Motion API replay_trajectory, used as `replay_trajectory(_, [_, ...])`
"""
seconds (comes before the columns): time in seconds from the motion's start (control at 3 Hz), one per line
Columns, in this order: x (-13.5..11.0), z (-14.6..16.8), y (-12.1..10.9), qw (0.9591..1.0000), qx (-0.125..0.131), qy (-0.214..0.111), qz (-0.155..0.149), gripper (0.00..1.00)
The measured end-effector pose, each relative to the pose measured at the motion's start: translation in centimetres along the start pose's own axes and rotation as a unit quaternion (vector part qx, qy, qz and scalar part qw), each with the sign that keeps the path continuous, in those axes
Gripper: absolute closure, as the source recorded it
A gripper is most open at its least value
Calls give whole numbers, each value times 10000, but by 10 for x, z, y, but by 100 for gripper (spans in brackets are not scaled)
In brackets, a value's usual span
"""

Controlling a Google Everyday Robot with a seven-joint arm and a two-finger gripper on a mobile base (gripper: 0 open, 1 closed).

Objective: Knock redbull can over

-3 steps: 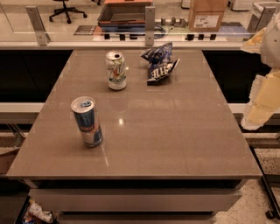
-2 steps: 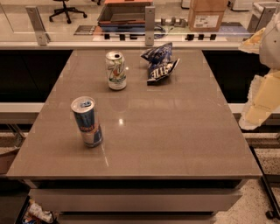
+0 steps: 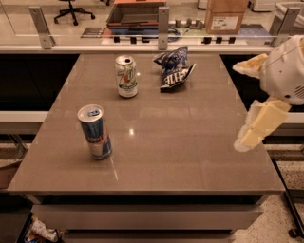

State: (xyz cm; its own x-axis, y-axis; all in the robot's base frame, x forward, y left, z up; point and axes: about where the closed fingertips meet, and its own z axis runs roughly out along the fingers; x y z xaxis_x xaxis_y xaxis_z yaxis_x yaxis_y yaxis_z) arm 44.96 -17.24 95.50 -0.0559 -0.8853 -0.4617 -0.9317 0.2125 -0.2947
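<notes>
The Red Bull can [image 3: 95,132] stands up straight on the left front part of the worktop [image 3: 190,147], not far from the left edge. If it gets hit hard, it might roll off that side and drop to the floor. If it gets pushed low down, it might just slide and not tip, since the top looks smooth and shiny.

Farther back, a bit to the right, stands a white and green can [image 3: 127,76]. A wide swing could knock that one over by mistake. Beside it lies a crumpled blue chip bag [image 3: 173,70], which could get dragged along too.

The tool [image 3: 239,105] hangs at the far right edge, well apart from the Red Bull can. Its two pale fingers are spread wide with nothing between them. It has the whole worktop to cross, so there is plenty of room to go off aim.

The worktop is brown and flat, with a small glint of light. Behind it runs a low glass wall with metal posts, then a box [image 3: 225,15] and an office chair [image 3: 71,9] on a tan floor.
</notes>
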Motion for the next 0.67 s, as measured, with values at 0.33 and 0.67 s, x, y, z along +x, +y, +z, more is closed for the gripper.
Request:
replay_trajectory(0.33, [-7,36,7,9960,-125,-882,-60,0])
replay_trajectory(0.67, [-22,57,13,9850,-163,-1717,-73,0])
